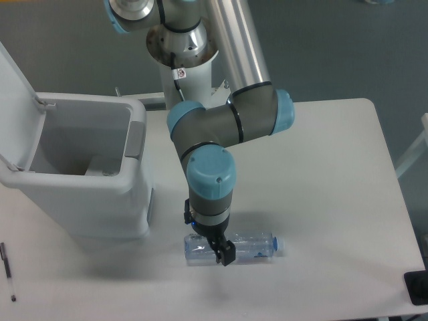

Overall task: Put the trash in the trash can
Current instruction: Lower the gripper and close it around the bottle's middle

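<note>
A white rectangular table [321, 174] is seen from above, with a grey robot arm with pale blue joint caps [227, 124] reaching down from its base at the top of the view. The arm's wrist points straight down near the front edge of the table, and its black two-finger gripper [217, 251] hovers above a crushed clear plastic bottle with a pale blue cap [251, 246]. The bottle lies on its side on the table, cap end pointing right, just in front of the trash can's right side. The gripper sits over the left half of the bottle, with one black finger [226, 254] visible in front of the plastic. The wrist hides the rest of the gripper, so it is not possible to tell how far apart the fingers are.

To the left stands a large boxy pale grey plastic trash can [80, 200] with rounded corners. Its white hinged lid [15, 100] is raised at the far left, and the inside is open to view. A darker grey panel [136, 139] sits at its right rim.

A thin black pen [7, 269] lies on the table at the lower left, well apart from the bottle. A dark object [418, 287] shows at the lower right corner, cut off by the edge.
</note>
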{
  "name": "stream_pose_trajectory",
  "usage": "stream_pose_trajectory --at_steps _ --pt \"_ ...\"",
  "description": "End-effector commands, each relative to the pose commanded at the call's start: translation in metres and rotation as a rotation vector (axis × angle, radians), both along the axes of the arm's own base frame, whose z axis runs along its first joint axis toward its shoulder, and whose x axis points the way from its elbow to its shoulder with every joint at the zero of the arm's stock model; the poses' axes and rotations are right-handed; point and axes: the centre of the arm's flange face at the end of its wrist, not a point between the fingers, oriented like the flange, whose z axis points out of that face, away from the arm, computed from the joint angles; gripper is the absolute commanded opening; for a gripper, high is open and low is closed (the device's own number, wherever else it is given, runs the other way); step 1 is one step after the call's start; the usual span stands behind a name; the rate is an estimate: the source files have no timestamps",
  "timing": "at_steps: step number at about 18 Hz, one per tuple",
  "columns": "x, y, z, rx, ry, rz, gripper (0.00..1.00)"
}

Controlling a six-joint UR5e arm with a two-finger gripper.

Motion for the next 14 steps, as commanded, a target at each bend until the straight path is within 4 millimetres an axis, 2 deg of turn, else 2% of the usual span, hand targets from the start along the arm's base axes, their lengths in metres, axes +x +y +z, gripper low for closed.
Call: stream_pose_trajectory --at_steps 4,6,14 --pt "0.003 0.001 -0.010 -0.013 -0.009 -0.004 1.00" --pt "0.011 0.007 -0.015 -0.021 -0.011 -0.020 1.00" --pt "0.014 0.009 -0.034 -0.036 -0.023 -0.041 0.97"
